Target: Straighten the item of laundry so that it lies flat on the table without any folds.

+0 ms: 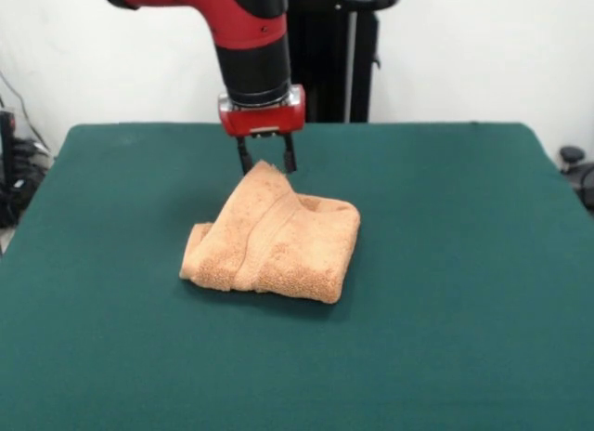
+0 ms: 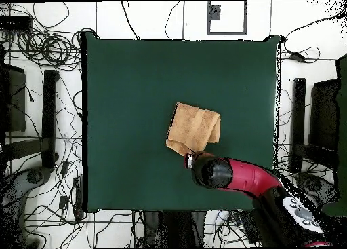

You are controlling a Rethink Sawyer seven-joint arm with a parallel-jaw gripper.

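Observation:
The item of laundry (image 1: 278, 241) is an orange-tan terry towel, folded over and bunched near the middle of the dark green table (image 1: 445, 264). One corner of it rises to a peak at the far side. My gripper (image 1: 267, 162) hangs right at that peak, open, with a dark finger on each side of the raised corner. In the overhead view the towel (image 2: 194, 127) lies right of the centre of the table (image 2: 129, 90), and the gripper (image 2: 188, 155) sits at its lower edge, mostly hidden under the arm's wrist.
The red and black arm (image 2: 237, 177) reaches in over the table's lower right part in the overhead view. Cables and black stands (image 2: 49, 117) lie on the floor around the table. Green surface surrounds the towel on all sides.

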